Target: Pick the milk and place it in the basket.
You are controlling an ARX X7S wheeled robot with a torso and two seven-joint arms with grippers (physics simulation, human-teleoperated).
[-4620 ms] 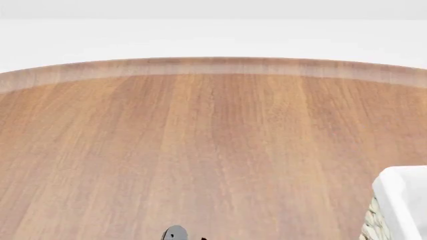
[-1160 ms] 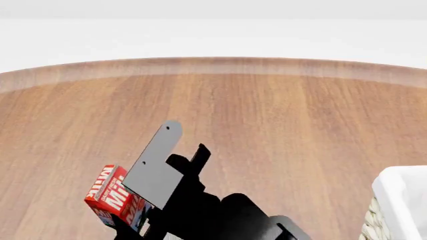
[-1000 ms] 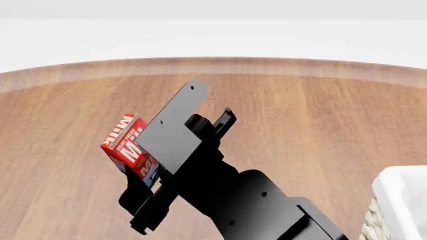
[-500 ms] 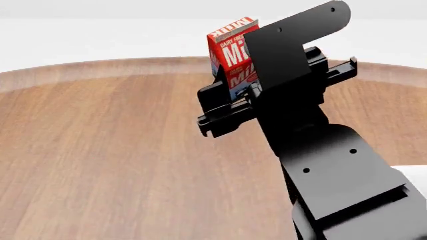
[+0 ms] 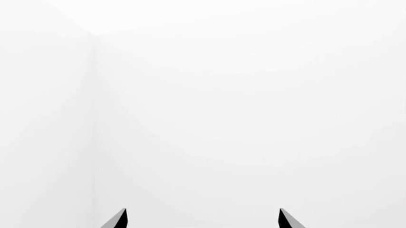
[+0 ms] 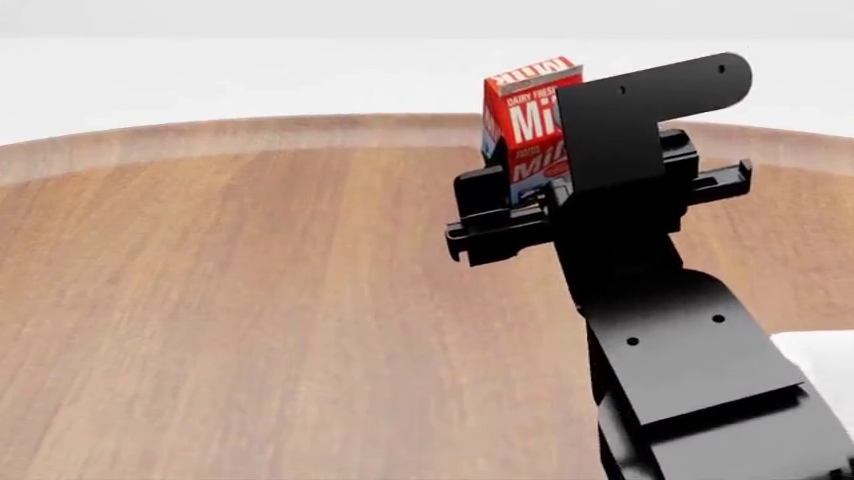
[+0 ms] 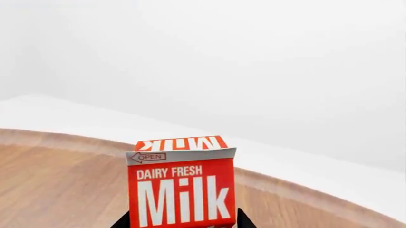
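Milk aloft in the right gripper

Right gripper (image 6: 561,190), upper right of the head frame, clasps the milk (image 6: 531,110) upright above the wooden table (image 6: 267,300). Basket (image 6: 821,350) shows at the right edge. Left gripper (image 5: 201,219) is spread, facing blank white.

Bright, even, diffuse light fills all three renders; no single source shows. The white walls wash out almost featureless. The black right arm (image 6: 667,340) casts no clear shadow on the round brown wooden table (image 6: 267,300). Edges are sharp, without blur or glare.
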